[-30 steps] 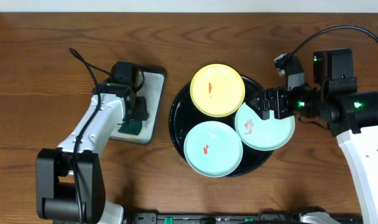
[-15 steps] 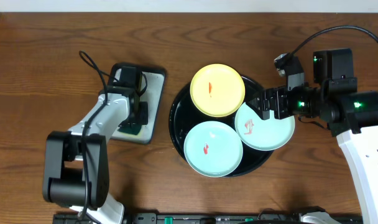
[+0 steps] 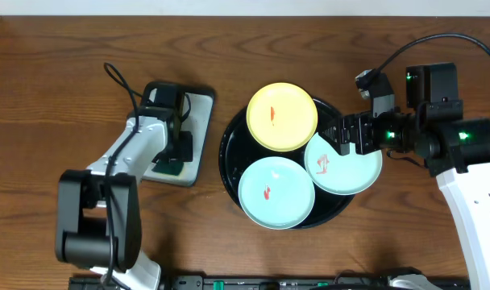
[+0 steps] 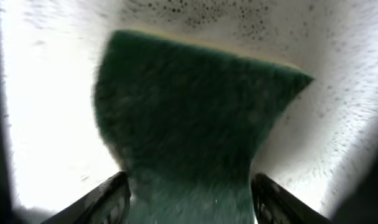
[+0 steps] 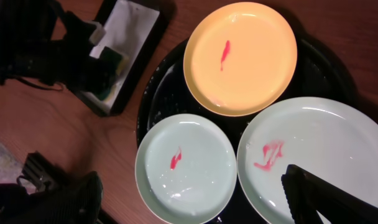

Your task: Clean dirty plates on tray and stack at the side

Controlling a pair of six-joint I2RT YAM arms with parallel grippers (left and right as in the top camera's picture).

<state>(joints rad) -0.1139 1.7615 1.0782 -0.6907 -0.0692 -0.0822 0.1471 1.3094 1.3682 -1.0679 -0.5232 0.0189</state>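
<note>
Brown wood-grain desk (image 3: 68, 64), glossy black tray (image 3: 226, 153) in the middle, and all three shallow round plates sit on it: the yellow plate (image 3: 282, 117), the near mint plate (image 3: 276, 192) and the right mint plate (image 3: 354, 173), each red-smeared. Nothing wiped, nothing stacked. Your left gripper (image 3: 176, 150) lowers part open over the coarse green sponge (image 4: 189, 112) on the small grey tray (image 3: 198, 109), as best the blurred wrist view shows. Your right gripper (image 3: 342, 135) hangs spread wide over the right mint plate.
</note>
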